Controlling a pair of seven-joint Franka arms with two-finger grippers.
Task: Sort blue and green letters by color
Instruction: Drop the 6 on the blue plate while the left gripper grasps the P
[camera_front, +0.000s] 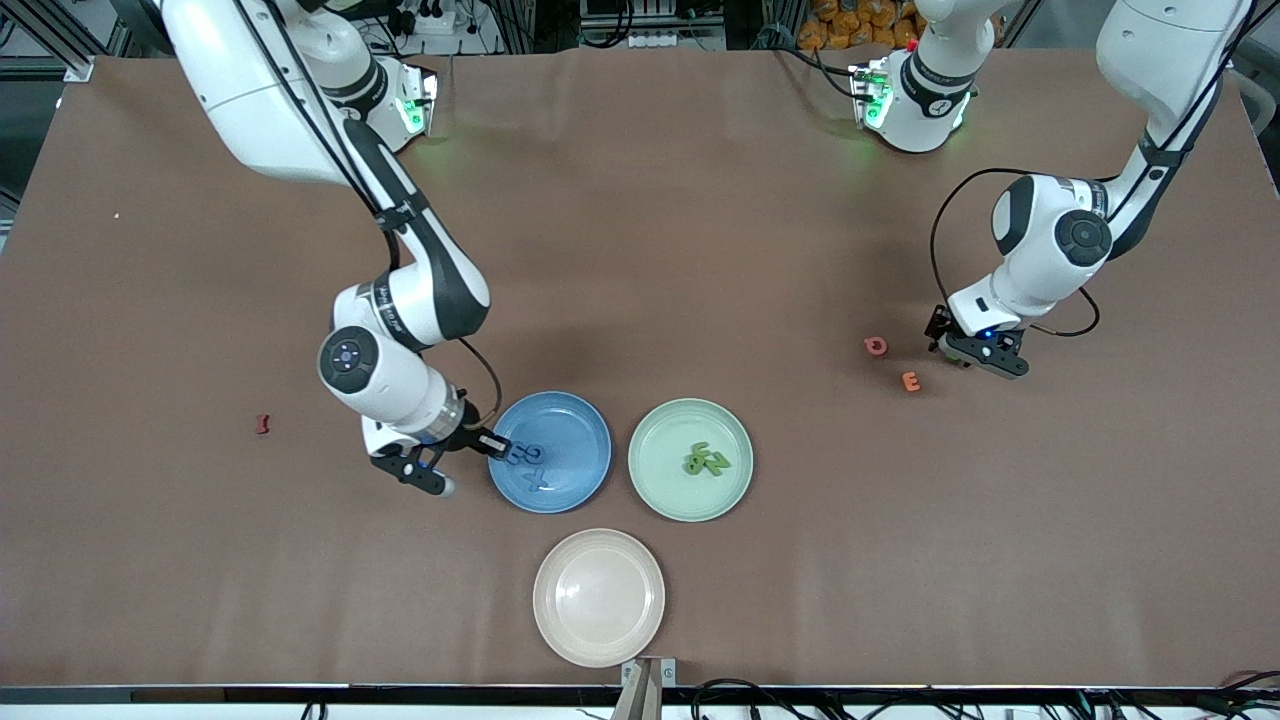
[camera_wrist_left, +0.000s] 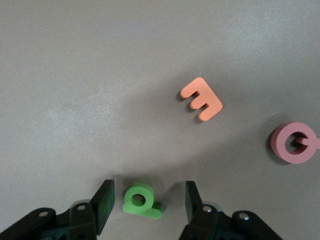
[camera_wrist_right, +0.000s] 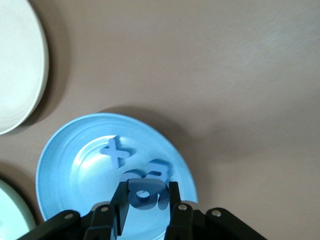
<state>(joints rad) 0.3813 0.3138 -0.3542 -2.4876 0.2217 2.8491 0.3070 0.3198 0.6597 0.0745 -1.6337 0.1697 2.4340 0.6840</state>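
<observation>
My right gripper hangs over the blue plate's rim, shut on a blue letter with a round hole. In that plate lie a blue X and another blue letter. Green letters are piled in the green plate. Toward the left arm's end, my left gripper is down at the table and open. A green P lies flat between its fingers, with a gap on each side.
An orange E and a pink Q lie close to the left gripper. A cream plate sits nearest the front camera. A dark red letter lies toward the right arm's end.
</observation>
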